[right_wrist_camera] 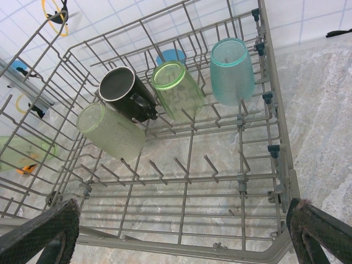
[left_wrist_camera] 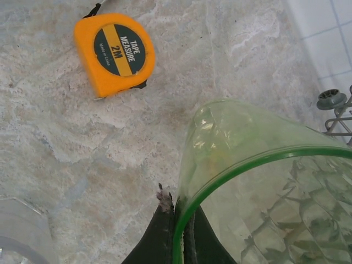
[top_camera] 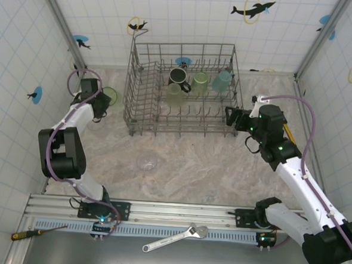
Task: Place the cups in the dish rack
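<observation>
My left gripper (top_camera: 101, 105) is shut on the rim of a translucent green cup (top_camera: 110, 94) left of the dish rack (top_camera: 182, 134). In the left wrist view, my left gripper (left_wrist_camera: 177, 212) pinches that cup (left_wrist_camera: 258, 181) with one finger inside the wall and one outside. In the rack lie a black mug (right_wrist_camera: 124, 93), a light-green tumbler (right_wrist_camera: 110, 131), a green tumbler (right_wrist_camera: 177, 91) and a teal tumbler (right_wrist_camera: 232, 71). A clear cup (top_camera: 146, 162) stands on the table in front of the rack. My right gripper (top_camera: 232, 117) stands open at the rack's right front corner, empty, its fingers (right_wrist_camera: 322, 234) wide over the rack's rim (right_wrist_camera: 165, 250).
An orange tape measure (left_wrist_camera: 114, 52) lies on the marble top beside the held cup. Another clear cup's edge (left_wrist_camera: 22, 231) shows close by. A wrench (top_camera: 175, 238) and a screwdriver (top_camera: 32, 234) lie near the arm bases. Tiled walls enclose the table.
</observation>
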### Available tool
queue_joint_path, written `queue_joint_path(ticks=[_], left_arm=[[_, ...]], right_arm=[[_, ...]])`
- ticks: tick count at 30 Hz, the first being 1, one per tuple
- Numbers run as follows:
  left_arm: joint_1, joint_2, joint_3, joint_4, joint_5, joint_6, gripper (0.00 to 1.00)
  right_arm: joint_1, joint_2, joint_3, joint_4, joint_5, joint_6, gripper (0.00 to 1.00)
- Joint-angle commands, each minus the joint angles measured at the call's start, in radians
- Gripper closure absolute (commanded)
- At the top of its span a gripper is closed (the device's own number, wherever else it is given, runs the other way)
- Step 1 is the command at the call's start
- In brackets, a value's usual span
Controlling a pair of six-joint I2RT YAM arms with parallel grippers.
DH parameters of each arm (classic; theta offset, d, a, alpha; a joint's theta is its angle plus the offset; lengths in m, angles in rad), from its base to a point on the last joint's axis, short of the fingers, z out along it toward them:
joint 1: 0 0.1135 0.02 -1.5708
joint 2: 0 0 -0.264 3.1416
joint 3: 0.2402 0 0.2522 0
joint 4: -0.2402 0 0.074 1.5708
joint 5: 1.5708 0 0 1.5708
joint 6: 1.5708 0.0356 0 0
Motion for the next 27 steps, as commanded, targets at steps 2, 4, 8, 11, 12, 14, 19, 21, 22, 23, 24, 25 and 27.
queue_joint_path(ticks=[2, 4, 8, 11, 12, 14, 19, 21, 22, 23, 24, 25, 27], left_arm=[[0.008, -0.057, -0.001, -0.019, -0.024, 0.012, 1.00], [0.010, -0.089, -0.017, -0.025, -0.036, 0.012, 1.00], [0.013, -0.165, -0.065, -0.023, -0.033, 0.004, 1.00], [0.014, -0.230, -0.102, -0.022, -0.019, -0.005, 1.00], [0.015, -0.251, -0.113, -0.022, -0.017, -0.009, 1.00], [0.019, -0.287, -0.122, -0.024, -0.015, -0.009, 1.00], [0.025, -0.361, -0.161, -0.017, 0.024, -0.003, 1.00], [0.027, -0.384, -0.165, -0.022, 0.041, 0.006, 1.00], [0.028, -0.395, -0.166, -0.026, 0.043, 0.007, 1.00], [0.028, -0.410, -0.168, -0.031, 0.043, 0.007, 1.00], [0.030, -0.427, -0.175, -0.031, 0.046, 0.003, 1.00], [0.031, -0.445, -0.182, -0.022, 0.054, 0.000, 1.00], [0.034, -0.479, -0.188, 0.003, 0.074, -0.005, 1.00]], right_arm=[[-0.008, -0.011, 0.012, 0.000, -0.003, 0.007, 0.00], [-0.007, -0.008, 0.010, 0.001, -0.007, 0.007, 0.00], [-0.008, 0.001, 0.007, 0.005, -0.014, 0.010, 0.00], [-0.008, 0.013, 0.010, 0.009, -0.025, 0.017, 0.00], [-0.007, 0.017, 0.011, 0.009, -0.030, 0.021, 0.00], [-0.006, 0.026, 0.013, 0.014, -0.040, 0.026, 0.00], [-0.006, 0.039, 0.007, 0.023, -0.055, 0.037, 0.00], [-0.005, 0.047, 0.010, 0.021, -0.057, 0.037, 0.00], [-0.005, 0.050, 0.010, 0.020, -0.058, 0.038, 0.00], [-0.005, 0.053, 0.011, 0.017, -0.061, 0.039, 0.00], [-0.004, 0.055, 0.010, 0.017, -0.062, 0.040, 0.00], [-0.005, 0.057, 0.010, 0.018, -0.064, 0.042, 0.00], [-0.003, 0.059, 0.007, 0.022, -0.066, 0.043, 0.00]])
